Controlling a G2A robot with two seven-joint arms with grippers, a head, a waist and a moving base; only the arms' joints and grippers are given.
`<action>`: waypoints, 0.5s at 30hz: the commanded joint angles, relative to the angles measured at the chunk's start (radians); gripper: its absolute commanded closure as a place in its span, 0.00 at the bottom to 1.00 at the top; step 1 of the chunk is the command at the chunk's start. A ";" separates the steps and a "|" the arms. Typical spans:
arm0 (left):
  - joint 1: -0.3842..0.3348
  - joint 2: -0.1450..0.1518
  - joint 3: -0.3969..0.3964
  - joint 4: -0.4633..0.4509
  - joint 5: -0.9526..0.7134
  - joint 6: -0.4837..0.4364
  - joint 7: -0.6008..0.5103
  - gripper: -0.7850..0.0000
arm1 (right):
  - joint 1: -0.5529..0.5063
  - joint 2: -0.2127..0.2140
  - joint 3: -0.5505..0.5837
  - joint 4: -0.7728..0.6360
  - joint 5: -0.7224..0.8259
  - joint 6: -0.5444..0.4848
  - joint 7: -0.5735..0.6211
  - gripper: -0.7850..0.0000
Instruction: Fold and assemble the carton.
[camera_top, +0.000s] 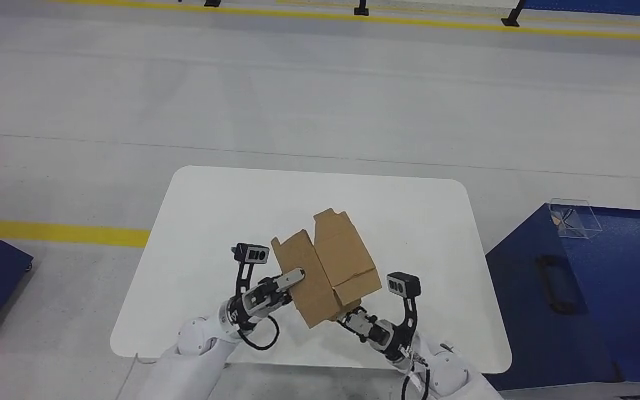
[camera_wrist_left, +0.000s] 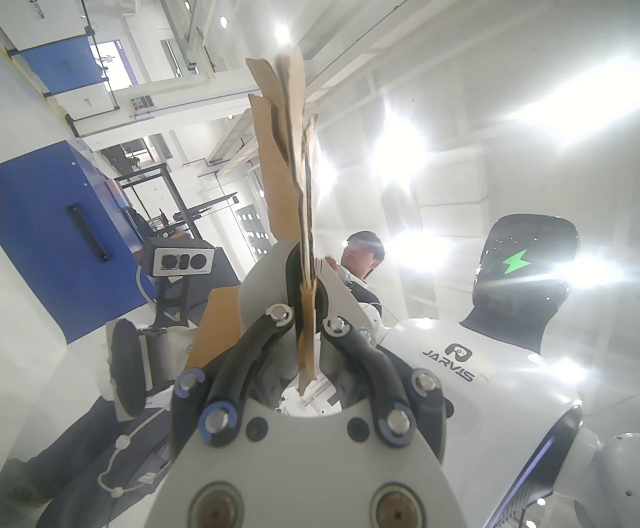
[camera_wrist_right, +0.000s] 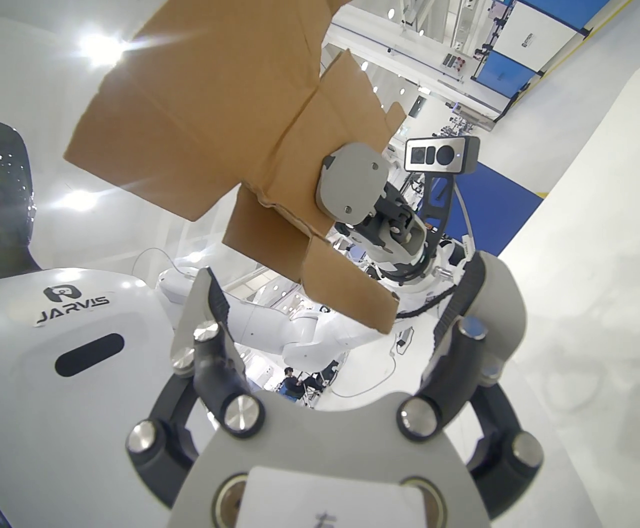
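Brown carton (camera_top: 325, 265), white table (camera_top: 215, 215), blue cabinet (camera_top: 570, 310), yellow floor line (camera_top: 70, 234)

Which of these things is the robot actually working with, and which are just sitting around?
In the job:
- carton, held over the white table
- left gripper, clamped on the carton's edge
- right gripper, open by a flap

Just lying about:
- blue cabinet, beside the table
- clear box on it

Brown corrugated carton (camera_top: 328, 264), a partly opened blank with loose end flaps sticking out; tilted on edge, raised off the counter (camera_top: 300, 200), above its near side, about mid-width; panels creased, not squared.
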 joint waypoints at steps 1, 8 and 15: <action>0.000 -0.002 0.002 0.003 0.003 -0.001 0.001 1.00 | -0.002 -0.001 -0.003 -0.002 -0.007 -0.018 -0.006 0.64; 0.010 -0.006 -0.007 0.001 -0.008 0.008 -0.008 1.00 | -0.007 -0.004 0.001 -0.003 -0.048 -0.028 -0.052 1.00; 0.012 -0.008 -0.021 0.009 -0.017 0.019 -0.019 0.96 | -0.013 -0.003 0.012 -0.007 -0.010 -0.007 -0.083 1.00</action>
